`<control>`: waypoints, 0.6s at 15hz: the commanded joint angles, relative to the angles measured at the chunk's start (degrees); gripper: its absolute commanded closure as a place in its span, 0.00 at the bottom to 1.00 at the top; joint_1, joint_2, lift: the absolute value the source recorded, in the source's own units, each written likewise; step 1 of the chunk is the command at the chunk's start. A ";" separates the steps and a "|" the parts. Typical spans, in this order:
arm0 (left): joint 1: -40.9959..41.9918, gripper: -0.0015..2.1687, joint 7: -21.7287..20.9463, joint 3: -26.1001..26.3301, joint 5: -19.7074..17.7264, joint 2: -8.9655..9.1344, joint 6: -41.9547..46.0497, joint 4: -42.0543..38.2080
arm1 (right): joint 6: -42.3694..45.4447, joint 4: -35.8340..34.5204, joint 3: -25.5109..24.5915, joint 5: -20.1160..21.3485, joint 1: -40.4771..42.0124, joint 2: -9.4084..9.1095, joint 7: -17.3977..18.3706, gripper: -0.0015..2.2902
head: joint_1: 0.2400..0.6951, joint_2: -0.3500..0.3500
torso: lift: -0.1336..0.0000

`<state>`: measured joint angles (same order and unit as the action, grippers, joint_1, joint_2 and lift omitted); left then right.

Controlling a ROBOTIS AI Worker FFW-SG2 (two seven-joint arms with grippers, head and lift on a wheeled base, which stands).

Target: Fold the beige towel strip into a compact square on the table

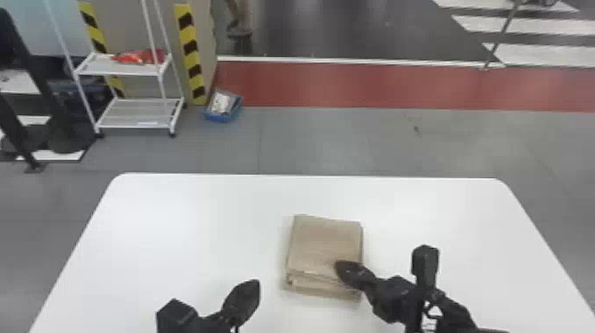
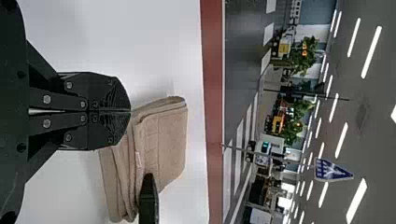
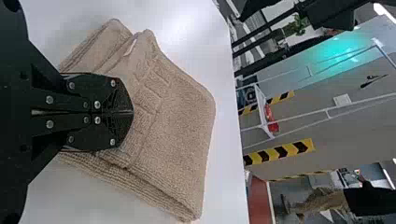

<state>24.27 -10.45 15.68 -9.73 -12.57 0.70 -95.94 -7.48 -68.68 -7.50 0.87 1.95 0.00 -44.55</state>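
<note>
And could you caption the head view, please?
Folded beige towel on white table, right gripper at near edge, left gripper apart.

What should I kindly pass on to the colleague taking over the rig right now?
Left black two-fingered gripper: shut, left of the folded beige cloth towel.
Right black two-fingered gripper: shut, over the towel's near right part; contact unclear.
Towel: lying on the white, round-cornered table.
Done: folded into a compact, roughly square stack.
Left: layers look uneven at the near edge; probably just tidy them, then back both grippers away.
</note>
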 commanded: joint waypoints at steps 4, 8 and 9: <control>-0.10 0.82 -0.01 -0.48 0.24 -0.09 -1.19 -0.39 | -0.92 -7.79 -1.47 -3.50 2.53 -0.05 -2.39 0.87 | 1.00 0.42 | 1.00; -0.01 0.82 -0.10 -1.09 0.33 -0.26 -2.42 -2.68 | -1.10 -23.26 -5.07 -9.13 10.97 -0.05 -2.30 0.35 | 1.00 0.39 | 1.00; 0.16 0.81 0.08 -1.62 0.33 -0.26 -5.05 -4.70 | -0.57 -26.69 -6.39 -8.07 12.99 -0.05 -2.21 0.01 | 1.00 0.37 | 1.00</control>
<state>24.19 -10.49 14.52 -9.49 -12.76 -1.96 -98.37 -8.57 -90.47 -12.32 -7.75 12.19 0.00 -46.81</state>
